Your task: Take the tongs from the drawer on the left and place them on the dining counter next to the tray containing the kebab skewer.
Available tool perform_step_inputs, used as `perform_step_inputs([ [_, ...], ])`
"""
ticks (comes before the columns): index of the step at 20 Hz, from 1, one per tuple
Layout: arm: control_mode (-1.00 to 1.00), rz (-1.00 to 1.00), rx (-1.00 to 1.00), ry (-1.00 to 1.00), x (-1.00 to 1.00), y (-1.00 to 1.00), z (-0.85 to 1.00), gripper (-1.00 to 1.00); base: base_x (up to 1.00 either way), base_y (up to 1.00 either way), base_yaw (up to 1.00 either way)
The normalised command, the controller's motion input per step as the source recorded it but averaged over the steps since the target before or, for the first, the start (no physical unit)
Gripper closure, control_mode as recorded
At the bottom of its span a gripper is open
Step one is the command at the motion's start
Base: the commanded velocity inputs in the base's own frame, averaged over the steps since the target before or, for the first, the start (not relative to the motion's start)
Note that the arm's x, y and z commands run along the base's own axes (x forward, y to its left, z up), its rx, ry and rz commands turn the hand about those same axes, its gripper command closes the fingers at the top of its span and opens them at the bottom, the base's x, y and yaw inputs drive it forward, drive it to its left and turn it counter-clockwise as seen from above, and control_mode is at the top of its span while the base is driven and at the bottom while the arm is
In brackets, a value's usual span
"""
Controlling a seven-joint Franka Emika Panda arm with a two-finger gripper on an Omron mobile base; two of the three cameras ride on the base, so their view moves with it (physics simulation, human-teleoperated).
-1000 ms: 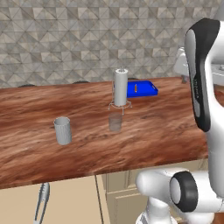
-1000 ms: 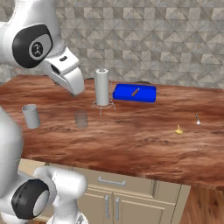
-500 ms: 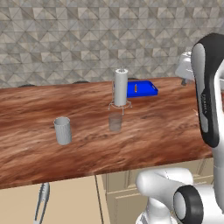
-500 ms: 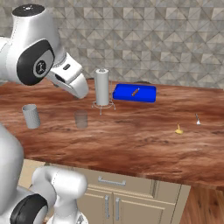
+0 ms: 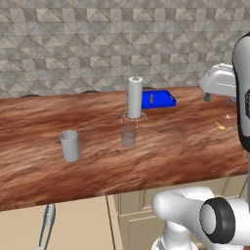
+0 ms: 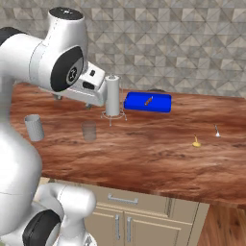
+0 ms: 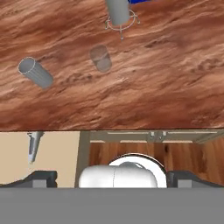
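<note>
Dining counter (image 5: 161, 146): reddish-brown glossy wood-grain slab, spanning the middle band of both base views and the upper half of the hand view; beige cabinet doors (image 6: 120, 226) with silver handles beneath it, lower centre of the right base view. No writing or brand marks legible on any item.

Drawer (image 5: 73, 224): light-beige, pulled out, bottom left of the left base view, below the counter edge; also lower left of the hand view.

Gripper (image 7: 109, 177): the fingertips (image 7: 41, 177) sit far apart at the bottom corners of the hand view, jaws spread wide, nothing between them.

Tray (image 6: 147, 102): bright blue, rectangular, at the far side of the counter, upper centre of the right base view.

Grey cylinder on a wire stand (image 5: 134, 97): upright, just beside the tray's left end in the left base view.

Grey cup (image 5: 70, 145): upright, left centre of the left base view.

Translucent glass (image 5: 128, 136): in front of the wire stand.

Tongs (image 5: 47, 225): slim, grey-silver, lying in the drawer, bottom left of the left base view; well apart from the tray.

Kebab skewer (image 6: 148, 101): short orange-brown stick lying on the tray.

Small yellow item (image 6: 196, 142): right of centre on the counter.

Tiny silver utensil (image 6: 217, 131): near it, further right.
</note>
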Motion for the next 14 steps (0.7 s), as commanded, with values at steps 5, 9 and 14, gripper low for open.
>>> perform_step_inputs([
  [5,-1.0,0.35,-0.03,0.01,0.06,0.0,-0.62,-1.0,0.0,0.0,0.0],
  [9,-1.0,0.08,-0.09,-0.01,0.15,0.01,-0.49,-1.0,0.0,0.0,0.0],
  [14,-1.0,0.0,-0.08,0.0,0.05,0.0,-0.11,-1.0,0.0,0.0,0.0],
])
